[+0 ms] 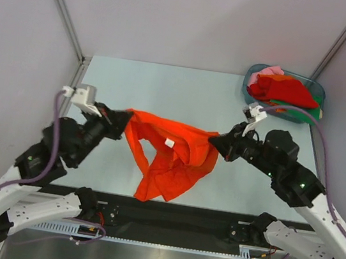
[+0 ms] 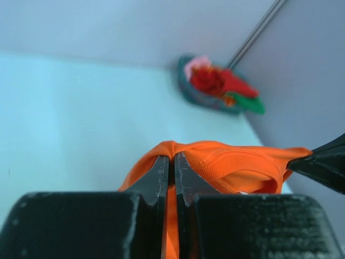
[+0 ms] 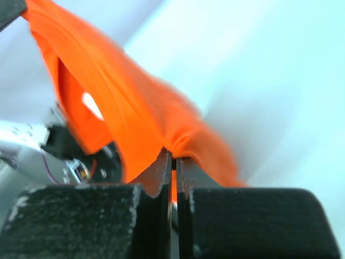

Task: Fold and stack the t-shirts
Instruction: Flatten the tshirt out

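Bluish, perhaps plastic tub (image 1: 246, 88) on table (image 1: 165, 90)

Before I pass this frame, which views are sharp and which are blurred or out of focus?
Top external: evenly lit, sharp except for the motion-blurred left arm, orange t-shirt and tub crisp, no glare. Left wrist: left gripper and the cloth it pinches in focus, far corner soft. Right wrist: right gripper fairly sharp, shirt smeared, table behind washed out and blurry.
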